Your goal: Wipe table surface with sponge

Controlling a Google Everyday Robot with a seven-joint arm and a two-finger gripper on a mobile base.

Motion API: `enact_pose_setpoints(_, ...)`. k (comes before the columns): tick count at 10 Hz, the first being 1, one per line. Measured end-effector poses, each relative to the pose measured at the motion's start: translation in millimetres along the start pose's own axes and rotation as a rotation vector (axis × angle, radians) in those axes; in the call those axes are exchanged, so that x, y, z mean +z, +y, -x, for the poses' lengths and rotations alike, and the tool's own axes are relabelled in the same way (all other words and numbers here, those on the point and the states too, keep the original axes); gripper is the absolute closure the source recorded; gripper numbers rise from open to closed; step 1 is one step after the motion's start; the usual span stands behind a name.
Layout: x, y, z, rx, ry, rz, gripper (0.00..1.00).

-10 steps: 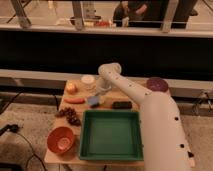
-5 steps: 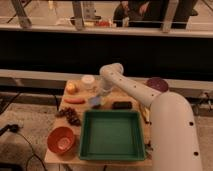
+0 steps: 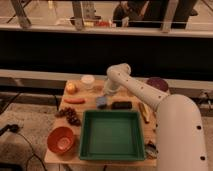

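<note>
the end effector, low over the sponge, is a blur; the arm hides the bench on the right.

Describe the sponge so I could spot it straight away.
Find the green tray on the wooden table. Just beyond its far edge, toward the left, lies the sponge, right at the gripper. It is the small blue block; the oblong object beside it is dark.

One gripper by one sponge; one tray, one bowl, one cup.
</note>
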Motion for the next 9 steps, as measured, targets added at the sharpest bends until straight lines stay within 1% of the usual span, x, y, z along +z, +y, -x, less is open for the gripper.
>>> enact_pose_setpoints(2,9.5,-10.5,-0.4,-0.01,-0.003,0.012,1.0)
enact_pose_setpoints(5,21.5,-30.8,10.3,-0.038,-0.011,0.015,1.0)
enact_pose_setpoints(7,25.0,-35.8,14.1,-0.051,-0.017,0.019,1.0)
enact_pose_setpoints(9,28.1,-37.5,23.5,-0.065,-0.029,0.018,1.0)
